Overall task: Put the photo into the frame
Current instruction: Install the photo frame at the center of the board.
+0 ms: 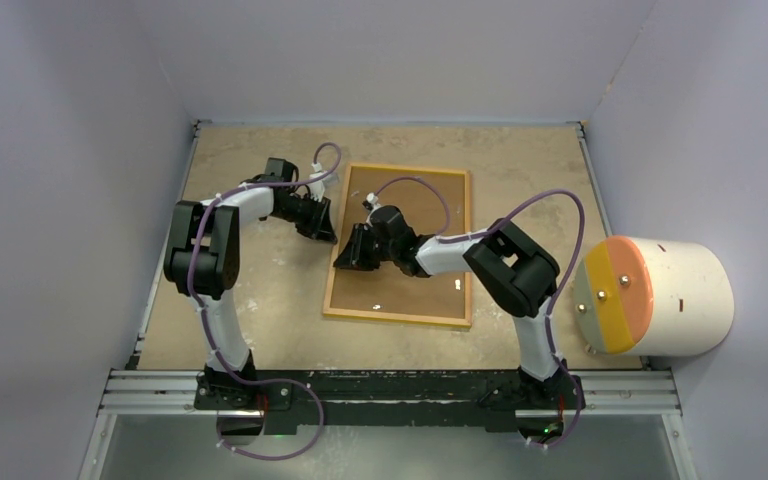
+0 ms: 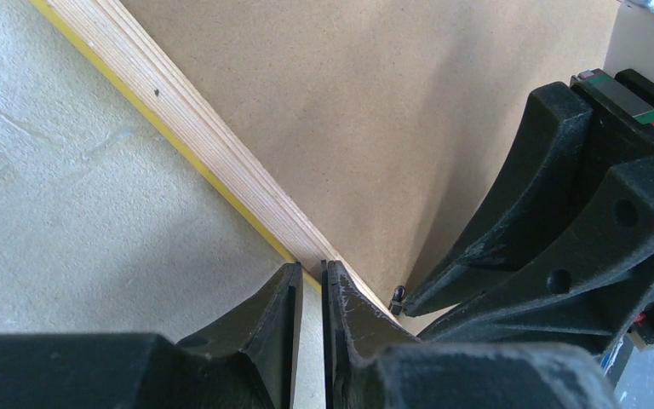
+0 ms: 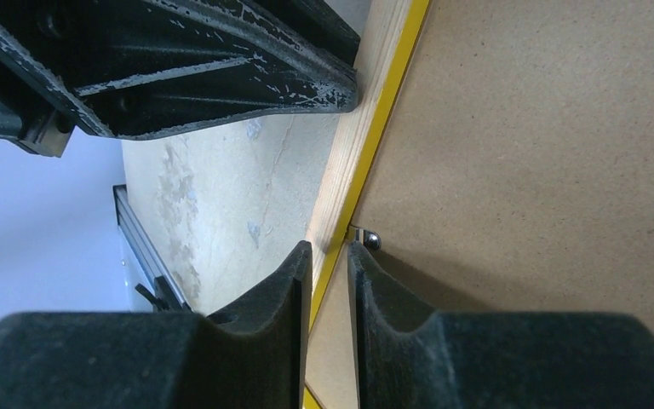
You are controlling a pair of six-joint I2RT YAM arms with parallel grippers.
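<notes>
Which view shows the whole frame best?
Top external: the frame lies whole and back up, with only the two long sides partly covered. Both wrist views show just a short close-up stretch of its wood-and-yellow edge.

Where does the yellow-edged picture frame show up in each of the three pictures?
Top external: the frame lies flat in the middle of the picture, back side up.
Left wrist: its wooden edge runs diagonally from upper left to bottom centre.
Right wrist: the edge slants from top centre down to the bottom.
Shared landmark: the brown backing board inside the frame, seen in all three.
</notes>
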